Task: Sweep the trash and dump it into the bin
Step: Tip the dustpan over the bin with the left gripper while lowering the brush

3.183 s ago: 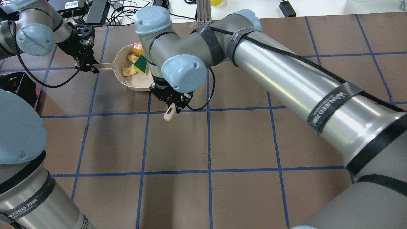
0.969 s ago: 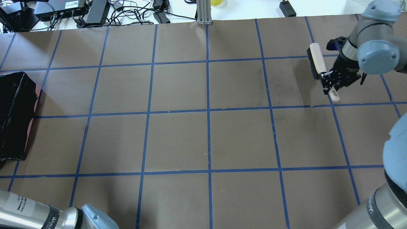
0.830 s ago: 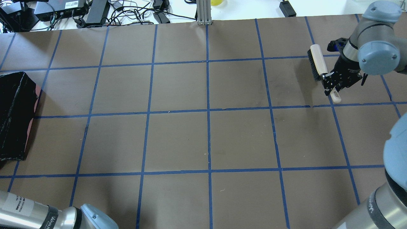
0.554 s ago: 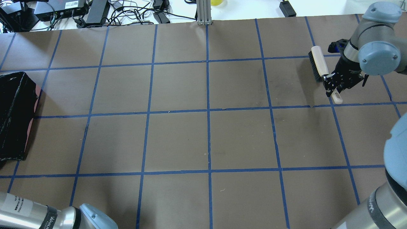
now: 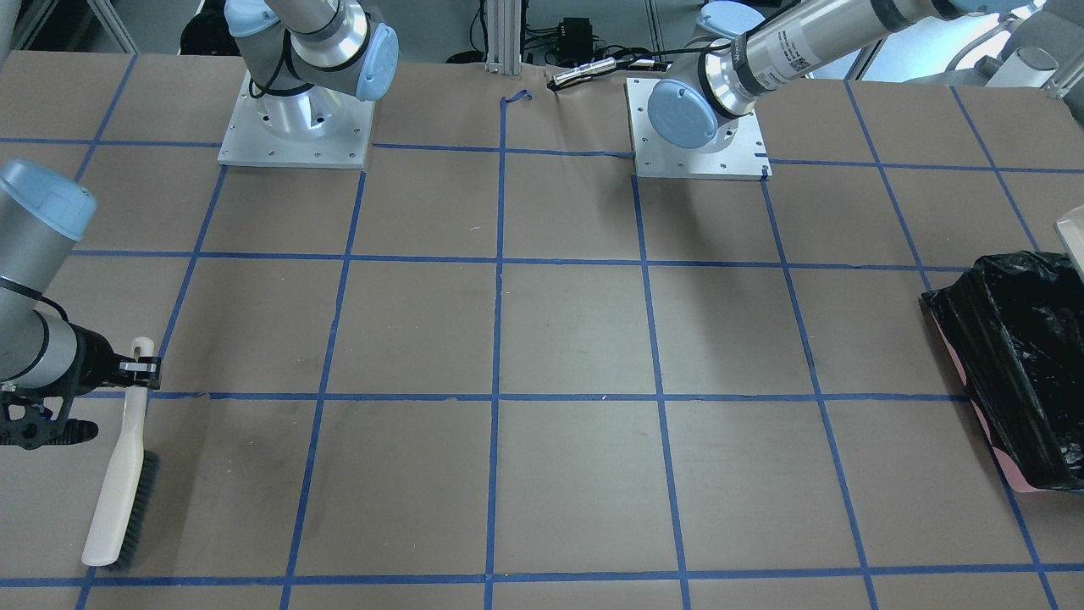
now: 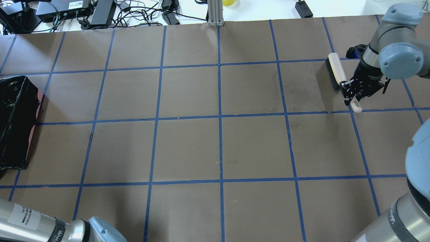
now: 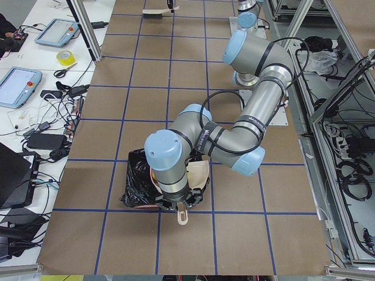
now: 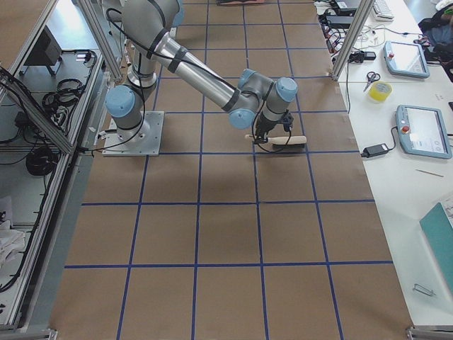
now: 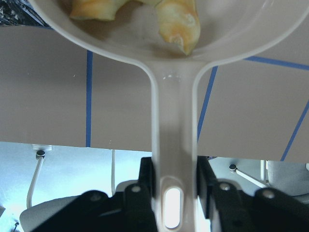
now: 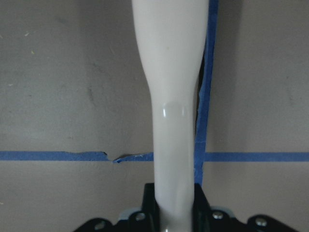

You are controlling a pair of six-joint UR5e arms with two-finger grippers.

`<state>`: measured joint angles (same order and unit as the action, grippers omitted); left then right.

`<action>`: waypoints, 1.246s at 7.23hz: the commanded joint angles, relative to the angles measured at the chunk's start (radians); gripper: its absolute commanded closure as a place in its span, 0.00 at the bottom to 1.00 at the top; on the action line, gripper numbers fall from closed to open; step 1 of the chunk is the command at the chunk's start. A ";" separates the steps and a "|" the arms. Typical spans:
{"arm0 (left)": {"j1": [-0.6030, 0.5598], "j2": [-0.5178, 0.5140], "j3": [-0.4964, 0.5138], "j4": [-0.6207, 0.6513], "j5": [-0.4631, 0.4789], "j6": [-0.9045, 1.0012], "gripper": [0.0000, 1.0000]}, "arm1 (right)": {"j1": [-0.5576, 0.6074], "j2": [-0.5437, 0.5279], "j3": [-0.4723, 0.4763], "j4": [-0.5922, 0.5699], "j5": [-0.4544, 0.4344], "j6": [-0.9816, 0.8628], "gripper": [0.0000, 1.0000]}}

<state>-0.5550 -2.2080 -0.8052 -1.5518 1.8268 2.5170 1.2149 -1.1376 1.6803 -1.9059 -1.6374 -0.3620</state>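
My left gripper (image 9: 174, 181) is shut on the handle of the beige dustpan (image 9: 171, 111). Golden-brown and cream trash pieces (image 9: 179, 23) lie in its bowl, cut off by the top edge. In the exterior left view the dustpan (image 7: 198, 174) is held at the edge of the bin (image 7: 136, 186), a pink box with a black bag, and the arm partly hides it. The bin also shows in the overhead view (image 6: 13, 121) and the front view (image 5: 1020, 364). My right gripper (image 6: 351, 91) is shut on the handle of a cream brush (image 6: 336, 71) at the far right, bristles on the table.
The brown table (image 6: 218, 144) carries a grid of blue tape. Cables and black boxes (image 6: 100, 10) lie past its far edge. Both arm bases (image 5: 296, 127) stand on plates at the robot's side. Tablets and tape lie on a white side bench (image 7: 35, 70).
Both arms have left the far middle. The left arm carried the dustpan with trash out of the overhead view toward the bin. The right arm took the brush far right, then drifted slightly nearer.
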 commanded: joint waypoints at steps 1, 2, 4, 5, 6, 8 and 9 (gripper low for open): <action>-0.025 0.001 -0.005 0.029 0.022 0.055 1.00 | 0.000 0.001 -0.001 -0.007 0.011 -0.002 0.20; -0.045 0.004 -0.003 0.051 0.064 0.059 1.00 | 0.000 0.001 -0.005 -0.007 0.008 -0.011 0.11; -0.088 0.016 -0.008 0.099 0.098 0.059 1.00 | 0.000 -0.030 -0.031 0.005 0.013 -0.003 0.00; -0.091 0.019 -0.020 0.122 0.097 0.065 1.00 | 0.002 -0.074 -0.053 0.031 0.014 0.003 0.00; -0.097 0.025 -0.047 0.206 0.100 0.101 1.00 | 0.002 -0.138 -0.076 0.065 0.016 0.008 0.00; -0.131 0.075 -0.132 0.303 0.129 0.129 1.00 | 0.003 -0.221 -0.172 0.237 0.013 0.137 0.00; -0.141 0.105 -0.170 0.321 0.131 0.126 1.00 | 0.006 -0.243 -0.192 0.260 0.014 0.164 0.00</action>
<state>-0.6819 -2.1359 -0.9283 -1.2649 1.9473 2.6405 1.2185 -1.3425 1.5252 -1.7061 -1.6245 -0.2470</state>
